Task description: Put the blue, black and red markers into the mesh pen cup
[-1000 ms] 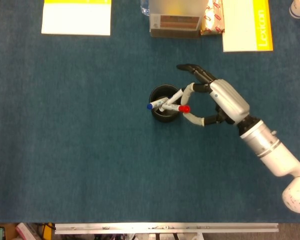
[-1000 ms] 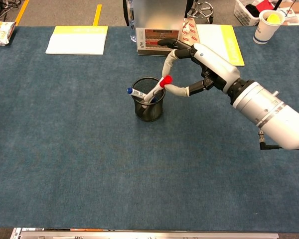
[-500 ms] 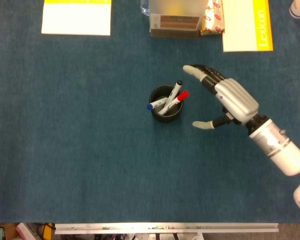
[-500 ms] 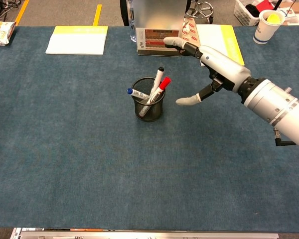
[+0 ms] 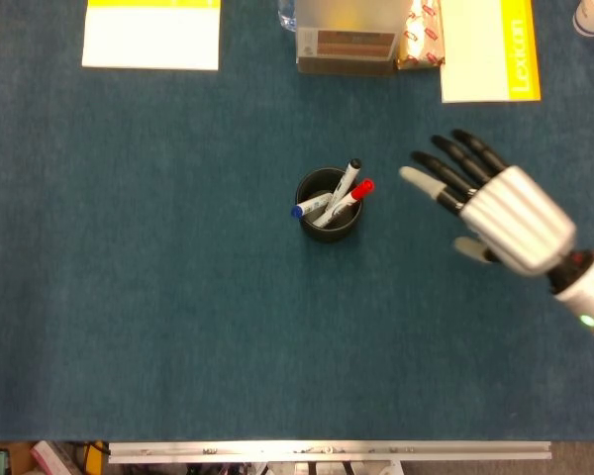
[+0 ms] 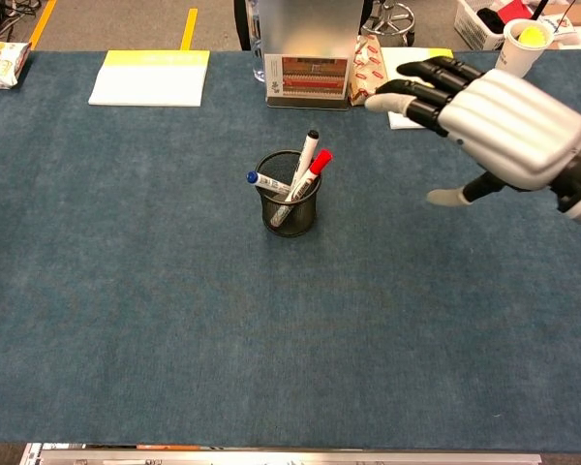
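Observation:
The black mesh pen cup [image 5: 328, 223] [image 6: 290, 215] stands upright near the middle of the blue table. Three markers lean inside it: the blue-capped marker [image 5: 308, 207] [image 6: 262, 179] tips left, the black-capped marker [image 5: 349, 176] [image 6: 308, 148] and the red-capped marker [image 5: 353, 193] [image 6: 315, 165] tip up and right. My right hand [image 5: 500, 209] [image 6: 499, 114] hovers well to the right of the cup, raised, fingers spread, holding nothing. My left hand appears in neither view.
Along the far edge lie a yellow-and-white notepad [image 5: 151, 34] [image 6: 150, 77], a box with a label [image 5: 346, 38] [image 6: 306, 53], a snack packet [image 5: 420, 40] and a yellow-edged book [image 5: 489, 49]. A paper cup [image 6: 517, 50] stands at the far right.
My right hand released the red marker into the cup a second ago, then opened and pulled back to the right. All three markers now rest in the cup.

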Robot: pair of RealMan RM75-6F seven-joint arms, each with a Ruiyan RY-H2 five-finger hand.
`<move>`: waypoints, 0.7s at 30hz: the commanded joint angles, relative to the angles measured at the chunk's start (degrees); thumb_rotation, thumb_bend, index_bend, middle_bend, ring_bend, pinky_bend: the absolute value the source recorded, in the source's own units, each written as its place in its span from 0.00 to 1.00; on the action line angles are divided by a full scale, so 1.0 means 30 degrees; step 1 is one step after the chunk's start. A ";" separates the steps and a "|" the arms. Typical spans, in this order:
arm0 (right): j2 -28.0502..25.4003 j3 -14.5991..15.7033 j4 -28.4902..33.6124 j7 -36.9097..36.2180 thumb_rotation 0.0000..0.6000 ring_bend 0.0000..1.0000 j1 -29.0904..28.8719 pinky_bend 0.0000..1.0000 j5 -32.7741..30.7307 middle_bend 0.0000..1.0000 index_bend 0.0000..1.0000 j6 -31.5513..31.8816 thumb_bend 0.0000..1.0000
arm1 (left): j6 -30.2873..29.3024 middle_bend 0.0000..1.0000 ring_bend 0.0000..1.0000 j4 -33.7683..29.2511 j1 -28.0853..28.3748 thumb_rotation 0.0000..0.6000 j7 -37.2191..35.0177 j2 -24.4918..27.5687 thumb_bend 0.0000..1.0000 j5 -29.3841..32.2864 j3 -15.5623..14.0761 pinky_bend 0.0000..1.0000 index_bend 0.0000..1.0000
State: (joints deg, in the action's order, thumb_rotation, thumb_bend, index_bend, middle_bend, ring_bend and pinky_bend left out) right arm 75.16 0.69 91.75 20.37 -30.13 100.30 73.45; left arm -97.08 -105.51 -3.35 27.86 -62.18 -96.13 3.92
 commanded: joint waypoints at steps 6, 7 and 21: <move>-0.2525 0.0628 0.1553 0.6081 1.00 0.04 0.3843 0.10 0.0775 0.18 0.24 0.4126 0.00 | 0.1168 0.09 0.02 0.0809 0.0704 1.00 -0.0919 -0.0396 0.24 0.1020 0.0223 0.15 0.39; -0.2576 0.0555 0.1678 0.6309 1.00 0.04 0.4254 0.10 0.0519 0.19 0.26 0.4581 0.00 | 0.1340 0.09 0.02 0.0915 0.0810 1.00 -0.1039 -0.0454 0.24 0.1172 0.0267 0.13 0.39; -0.2980 -0.0672 0.1337 0.5183 1.00 0.04 0.8087 0.10 -0.1363 0.20 0.33 0.9353 0.00 | 0.3550 0.11 0.03 0.2509 0.2080 1.00 -0.2666 -0.1162 0.24 0.3273 0.0590 0.12 0.39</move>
State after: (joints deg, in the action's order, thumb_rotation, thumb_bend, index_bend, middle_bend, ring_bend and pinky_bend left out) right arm 66.43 -0.62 96.29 36.99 -6.73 96.92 100.71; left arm -86.63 -98.22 2.71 19.98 -65.50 -86.65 5.55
